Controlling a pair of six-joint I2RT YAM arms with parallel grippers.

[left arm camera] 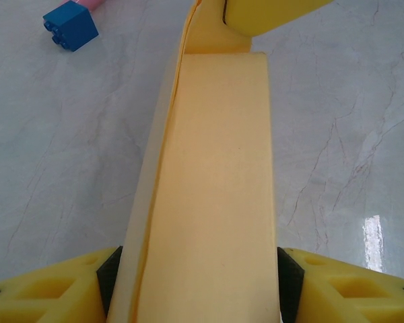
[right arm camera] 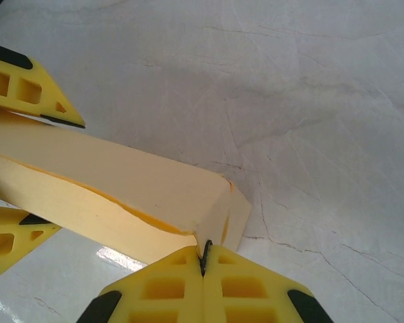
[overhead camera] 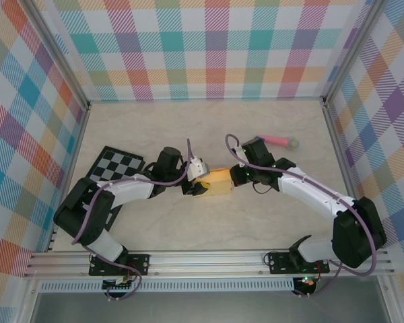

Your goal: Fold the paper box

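Observation:
The paper box [overhead camera: 216, 180] is a yellow-orange flat rectangular box lying lengthwise between the two arms at the table's middle. My left gripper [overhead camera: 196, 183] is part open across its left end. In the left wrist view its black pads [left arm camera: 109, 279] press both long sides of the box [left arm camera: 215, 188]. My right gripper [overhead camera: 237, 176] is at the right end. In the right wrist view its jaws [right arm camera: 204, 256] are closed together and pinch the edge of the end flap of the box [right arm camera: 121, 182]. One long seam gapes slightly. The left gripper's fingers [right arm camera: 27, 94] show at the far end.
A pink stick with a blue end [overhead camera: 281, 141] lies behind the right arm; its blue block [left arm camera: 71, 25] shows in the left wrist view. A black-and-white checkered board [overhead camera: 118, 164] lies at the left. Plaid walls and metal rails enclose the marble table.

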